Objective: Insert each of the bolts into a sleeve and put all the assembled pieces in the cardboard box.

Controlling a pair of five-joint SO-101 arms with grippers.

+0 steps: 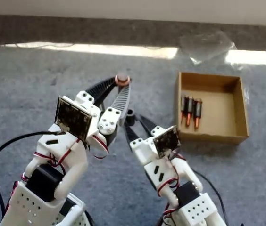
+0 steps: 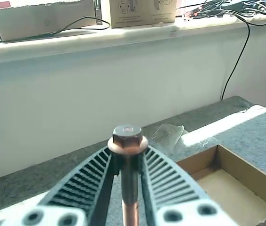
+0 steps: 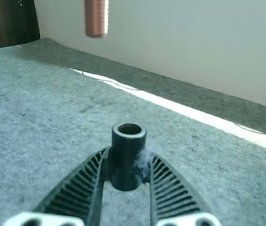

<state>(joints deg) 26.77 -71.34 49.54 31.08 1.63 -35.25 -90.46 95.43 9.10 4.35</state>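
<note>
My left gripper is shut on a copper bolt, held upright with its hex head on top. My right gripper is shut on a black sleeve, open end up; in the high view the sleeve sits nearer than the bolt and slightly to its right. The bolt's threaded tip hangs above and beyond the sleeve, apart from it. The cardboard box stands at the right with three assembled pieces lying side by side in it.
A crumpled clear plastic bag lies behind the box near the table's far edge. Grey felt covers the table. A wall and a ledge with boxes and cables rise beyond the table.
</note>
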